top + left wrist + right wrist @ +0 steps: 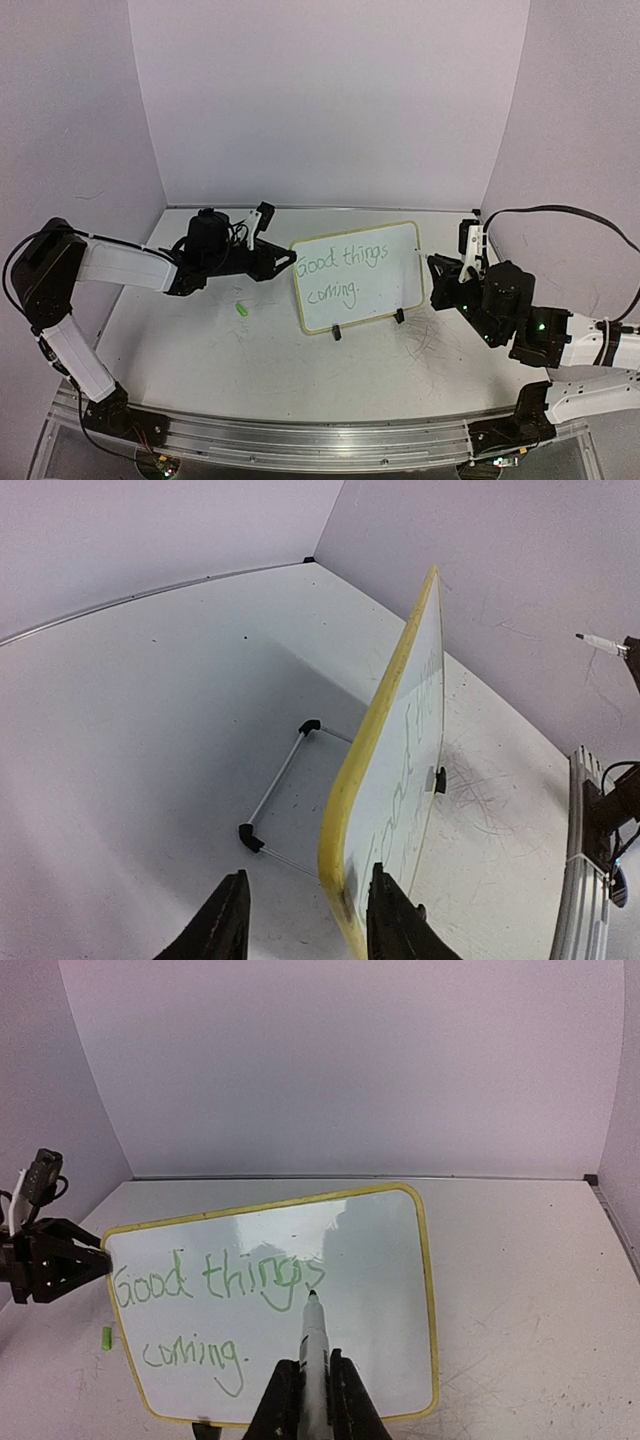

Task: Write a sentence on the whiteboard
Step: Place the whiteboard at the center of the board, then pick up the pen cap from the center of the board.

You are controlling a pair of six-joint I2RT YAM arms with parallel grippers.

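Trouble from here lies mostly at the left claw [308,878]. Its jaws stand parted and grip nothing, yet the yellow-rimmed edge of the whiteboard [400,740] sits between its fingers [385,910], hard by one of them and well clear of the other. If that claw pulls away at an angle, the near finger could likely catch the rim and drag or twist the board on its wire stand [280,780], which is propped just behind it.

The right claw [312,1365] is clenched on the marker [314,1340]. The marker's tip points straight ahead of the claw toward the board's face, and from the left wrist it appears to hang clear of it. The sentence [230,1278], "Good things coming.", lies ahead of this claw and a little to its left and looks complete. A small forward drift could put a stray stroke through the last letters of "things". With nothing clamping the board, a push from the tip might also tip or slide it.

A small green piece [241,309] lies on the table [300,380] below the left claw, where a low sweep could knock it.
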